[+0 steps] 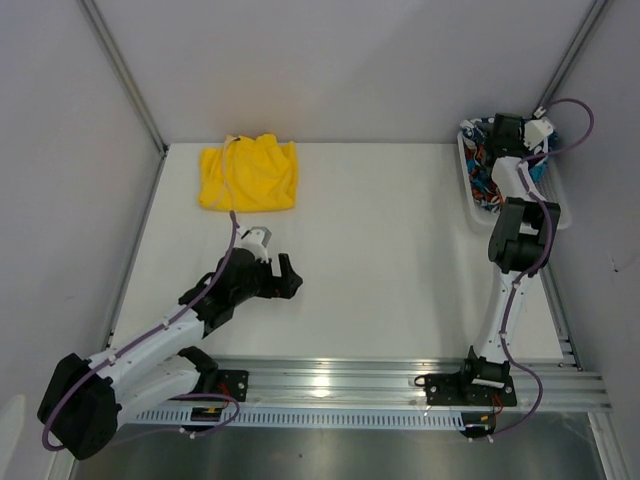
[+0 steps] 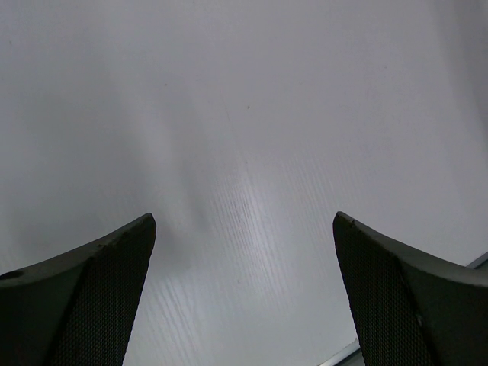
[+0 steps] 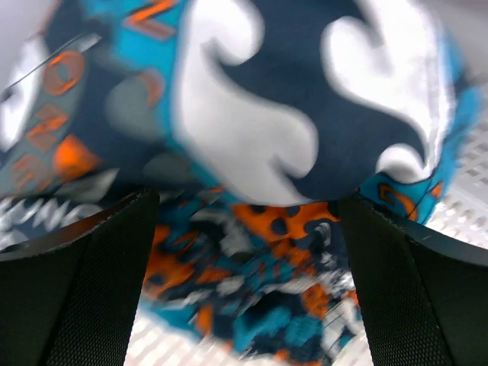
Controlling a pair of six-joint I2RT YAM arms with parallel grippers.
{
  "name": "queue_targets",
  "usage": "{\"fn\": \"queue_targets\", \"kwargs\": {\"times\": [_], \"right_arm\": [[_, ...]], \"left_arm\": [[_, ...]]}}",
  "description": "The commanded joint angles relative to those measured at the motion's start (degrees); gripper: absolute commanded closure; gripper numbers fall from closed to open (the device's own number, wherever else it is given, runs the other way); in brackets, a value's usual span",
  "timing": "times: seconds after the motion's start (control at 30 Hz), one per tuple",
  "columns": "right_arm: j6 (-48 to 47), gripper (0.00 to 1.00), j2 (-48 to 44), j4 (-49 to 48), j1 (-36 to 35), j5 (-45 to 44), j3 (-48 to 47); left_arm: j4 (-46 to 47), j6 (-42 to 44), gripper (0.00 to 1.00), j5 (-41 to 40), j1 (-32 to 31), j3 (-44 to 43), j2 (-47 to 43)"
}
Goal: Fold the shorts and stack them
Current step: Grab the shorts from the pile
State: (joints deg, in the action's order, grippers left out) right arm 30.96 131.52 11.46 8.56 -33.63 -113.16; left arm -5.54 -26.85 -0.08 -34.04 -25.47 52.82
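Hovering above the basket (image 1: 468, 182), right gripper (image 3: 248, 200) stands spread wide, empty; printed shorts (image 3: 252, 114) lie bunched in the basket straight below it (long axis unreadable). Left gripper (image 1: 286, 276), likewise spread and empty, and yellow shorts (image 1: 248, 176) sit well left of the basket.

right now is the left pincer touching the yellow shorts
Apart. The top view shows a strip of bare white table between the left pincer and the yellow shorts.
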Motion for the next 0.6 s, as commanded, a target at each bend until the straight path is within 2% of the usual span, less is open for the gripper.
{"fn": "queue_targets", "kwargs": {"times": [0.0, 0.17, 0.23, 0.27, 0.3, 0.33, 0.43, 0.47, 0.57], "right_arm": [[-0.3, 0.01, 1.8, 2.6, 2.6, -1.1, -5.4], [-2.1, 0.01, 7.6, 4.2, 3.1, -1.8, -11.3], [-2.3, 0.05, 8.9, 4.9, 3.3, -0.7, -13.7], [-2.5, 0.11, 9.4, 4.5, 3.5, 0.0, -14.1], [-2.7, 0.33, 10.1, 3.4, 3.7, 1.0, -14.4], [-2.8, 0.42, 10.4, 2.6, 3.7, 2.5, -15.1], [-2.8, 0.76, 12.2, 0.6, 3.7, 9.8, -18.7], [-2.7, 0.97, 12.2, -2.0, 3.7, 15.7, -18.9], [-1.3, 1.00, 10.0, -7.9, 3.0, 21.9, -17.5]], "left_arm": [[7.6, 3.2, 0.01, -0.6, -0.6, 0.9, 0.5], [9.3, 3.3, 0.01, 2.4, -0.7, 1.8, 3.7], [9.7, 3.3, 0.01, 2.2, -0.7, 1.4, 4.4], [9.7, 3.4, 0.01, 1.6, -0.7, 1.1, 4.7], [9.6, 3.5, 0.01, 1.3, -0.7, 1.0, 5.0], [9.4, 3.6, 0.01, 0.9, -0.7, 0.8, 5.2], [9.2, 3.7, 0.01, 0.3, -0.7, 0.5, 5.5], [9.1, 3.8, 0.01, -0.8, -0.7, 0.4, 5.6], [8.9, 4.1, 0.01, -1.7, -0.7, -0.4, 6.7]]}}
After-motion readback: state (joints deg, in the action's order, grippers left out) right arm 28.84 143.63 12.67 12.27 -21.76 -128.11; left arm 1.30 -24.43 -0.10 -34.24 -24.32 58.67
